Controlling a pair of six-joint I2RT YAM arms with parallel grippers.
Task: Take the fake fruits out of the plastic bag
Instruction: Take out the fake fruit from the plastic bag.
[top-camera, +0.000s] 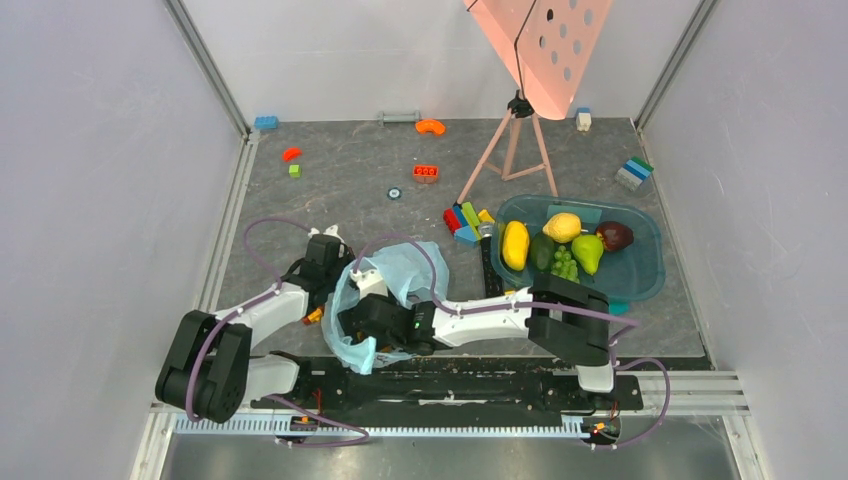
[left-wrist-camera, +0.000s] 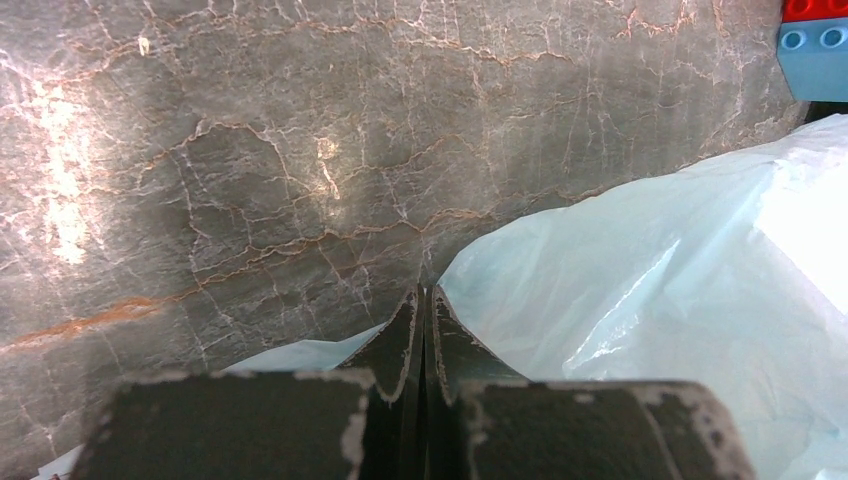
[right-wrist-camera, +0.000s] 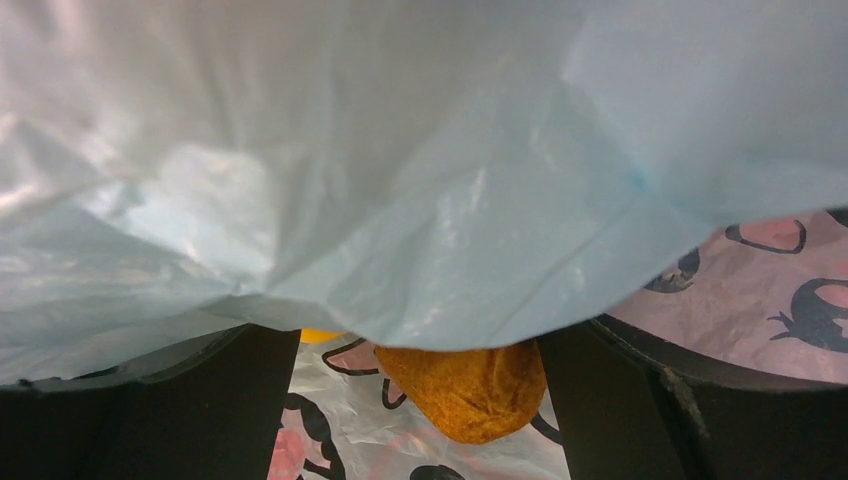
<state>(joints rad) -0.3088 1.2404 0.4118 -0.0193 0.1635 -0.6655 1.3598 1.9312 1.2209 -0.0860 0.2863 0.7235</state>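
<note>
The light blue plastic bag (top-camera: 400, 275) lies crumpled between my arms, near the table's front edge. My left gripper (top-camera: 338, 272) is at its left edge, and in the left wrist view the fingers (left-wrist-camera: 400, 345) are pressed together with bag film (left-wrist-camera: 650, 290) on both sides. My right gripper (top-camera: 362, 318) reaches into the bag. It stands open (right-wrist-camera: 420, 345) under a fold of film (right-wrist-camera: 400, 180). An orange-brown fruit (right-wrist-camera: 470, 390) lies between its fingers on printed film, with a gap on the left side. A yellow sliver (right-wrist-camera: 318, 336) shows beside it.
A teal tub (top-camera: 640, 275) at the right holds a lemon (top-camera: 562, 227), pear (top-camera: 587, 252), maroon fruit (top-camera: 614, 236) and other fruits. Toy bricks (top-camera: 462, 220) lie beside it, others (top-camera: 426, 173) further back. A tripod (top-camera: 515, 150) carries a pink perforated panel. Walls close both sides.
</note>
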